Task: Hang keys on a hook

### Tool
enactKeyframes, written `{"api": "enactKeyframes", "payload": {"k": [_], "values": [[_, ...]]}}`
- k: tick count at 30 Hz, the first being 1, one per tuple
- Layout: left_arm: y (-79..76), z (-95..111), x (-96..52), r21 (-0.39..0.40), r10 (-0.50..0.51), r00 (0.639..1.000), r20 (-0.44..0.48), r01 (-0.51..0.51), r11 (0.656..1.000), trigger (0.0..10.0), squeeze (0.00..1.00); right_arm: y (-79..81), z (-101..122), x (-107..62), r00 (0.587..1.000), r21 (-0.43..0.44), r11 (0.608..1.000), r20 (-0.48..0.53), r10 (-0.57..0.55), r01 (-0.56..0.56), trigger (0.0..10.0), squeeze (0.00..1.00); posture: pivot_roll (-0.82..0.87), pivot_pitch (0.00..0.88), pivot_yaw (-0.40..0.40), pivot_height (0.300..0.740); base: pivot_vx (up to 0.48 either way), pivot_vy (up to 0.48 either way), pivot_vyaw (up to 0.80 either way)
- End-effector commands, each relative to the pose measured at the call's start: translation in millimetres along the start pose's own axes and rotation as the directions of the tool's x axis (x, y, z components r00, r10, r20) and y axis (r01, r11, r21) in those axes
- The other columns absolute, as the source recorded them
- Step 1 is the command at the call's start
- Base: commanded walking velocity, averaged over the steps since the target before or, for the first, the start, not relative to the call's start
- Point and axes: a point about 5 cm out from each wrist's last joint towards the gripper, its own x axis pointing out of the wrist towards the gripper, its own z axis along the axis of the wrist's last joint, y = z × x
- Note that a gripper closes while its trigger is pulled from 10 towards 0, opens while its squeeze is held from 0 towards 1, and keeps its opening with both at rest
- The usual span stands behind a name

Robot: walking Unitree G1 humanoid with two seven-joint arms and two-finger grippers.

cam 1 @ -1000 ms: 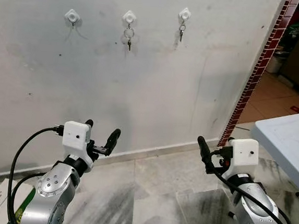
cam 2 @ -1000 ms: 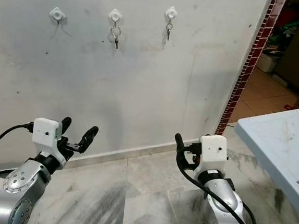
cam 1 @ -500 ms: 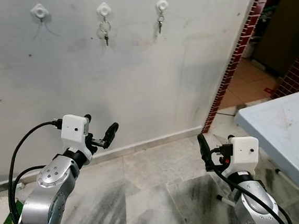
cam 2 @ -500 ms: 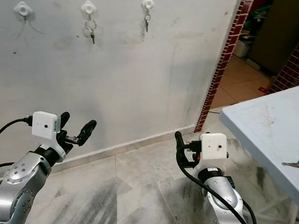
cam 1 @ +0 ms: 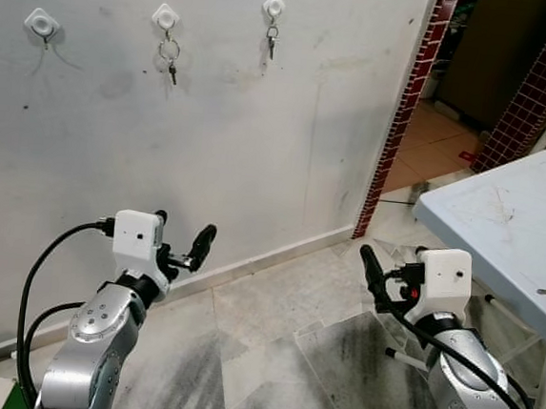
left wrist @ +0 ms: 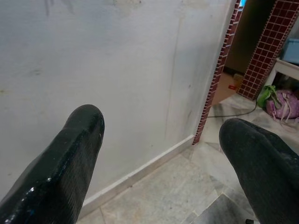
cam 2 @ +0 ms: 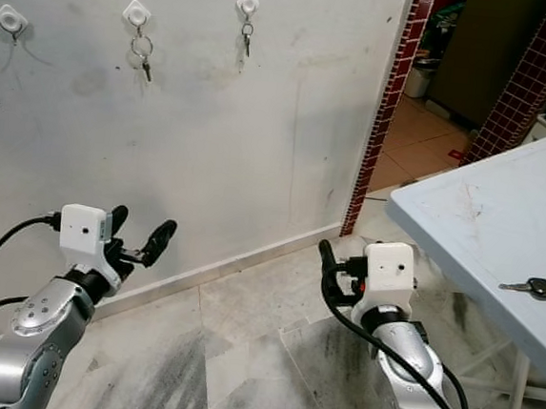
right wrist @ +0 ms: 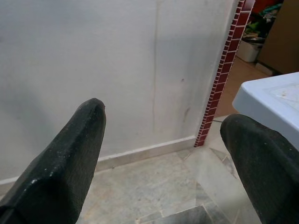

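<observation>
Pale blue tabletop | black-headed key on it, right of right tool | both tools spread, left tool empty

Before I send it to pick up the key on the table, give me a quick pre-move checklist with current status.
1. Key in sight, lying on the light blue table: ok.
2. Left gripper open, nothing held: ok.
3. Right gripper open, nothing held: ok.
4. Free hook on the wall; the other two carry keys: ok.
5. Right gripper within reach of the key: not ok, it is in front of the table, apart from it.
6. Whether the key has a ring for hanging: cannot tell.
</observation>
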Motion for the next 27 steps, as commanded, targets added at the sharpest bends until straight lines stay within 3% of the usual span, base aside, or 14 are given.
{"api": "enactKeyframes", "payload": {"k": [1,27], "values": [[1.9,1.7,1.5,0.006,0.012,1.000,0.004,-0.012,1.000,10.0,0.00,0.7,3.5,1.8,1.000,-0.002,1.000,0.008,-0.003,0.003,10.0,0.00,-0.07,0.000,0.046,0.740,0.000,0.000,-0.77],[0.6,0.9,2.4,0.003,0.013,1.000,0.002,-0.013,1.000,10.0,0.00,0.1,2.5,3.0,1.000,0.006,1.000,0.003,-0.019,0.019,10.0,0.00,-0.07,0.000,0.049,0.740,0.000,0.000,-0.76]]}}
